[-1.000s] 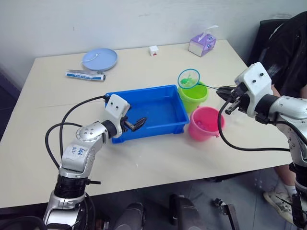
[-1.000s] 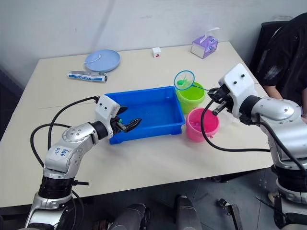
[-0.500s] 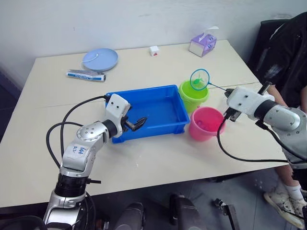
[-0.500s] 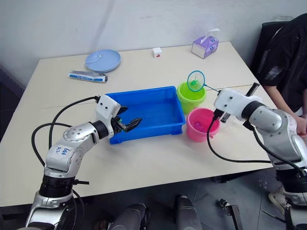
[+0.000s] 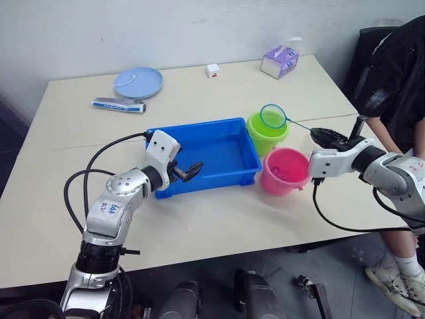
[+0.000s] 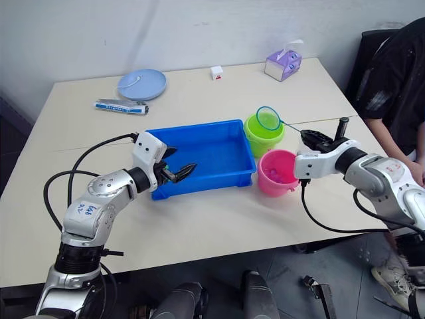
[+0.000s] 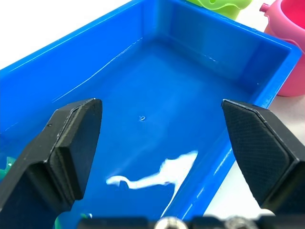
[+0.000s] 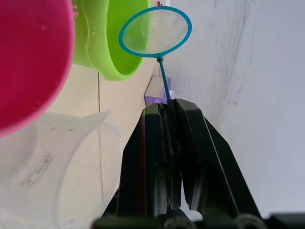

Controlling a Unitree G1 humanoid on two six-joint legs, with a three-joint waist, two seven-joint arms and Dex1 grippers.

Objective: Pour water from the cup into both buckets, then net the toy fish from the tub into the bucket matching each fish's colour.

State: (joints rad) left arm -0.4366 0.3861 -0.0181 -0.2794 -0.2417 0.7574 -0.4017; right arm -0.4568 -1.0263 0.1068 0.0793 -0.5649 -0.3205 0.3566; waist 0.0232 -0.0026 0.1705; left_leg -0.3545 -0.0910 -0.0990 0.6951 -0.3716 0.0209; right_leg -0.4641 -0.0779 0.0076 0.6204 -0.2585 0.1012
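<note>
The blue tub (image 5: 229, 149) sits mid-table, its water showing in the left wrist view. My left gripper (image 5: 190, 171) hangs open over its near-left corner, fingers (image 7: 71, 138) wide apart. A small green shape (image 7: 5, 164) lies at that corner, perhaps a toy fish. The green bucket (image 5: 264, 136) and pink bucket (image 5: 285, 173) stand by the tub's right end. My right gripper (image 5: 325, 137) is shut on the net's thin handle. The net (image 5: 273, 116) hovers over the green bucket and looks empty (image 8: 155, 32). The clear cup (image 8: 52, 162) stands beside the pink bucket.
At the back of the table lie a pale-blue plate (image 5: 137, 81), a tube (image 5: 118, 104), a small white cube (image 5: 212, 70) and a tissue box (image 5: 279, 61). A person in dark clothes (image 5: 392, 73) sits at the table's right end.
My right arm has dropped and turned, tipping the net hoop over the green bucket. The green thing that lay in the net no longer shows. The left arm has stayed still.
</note>
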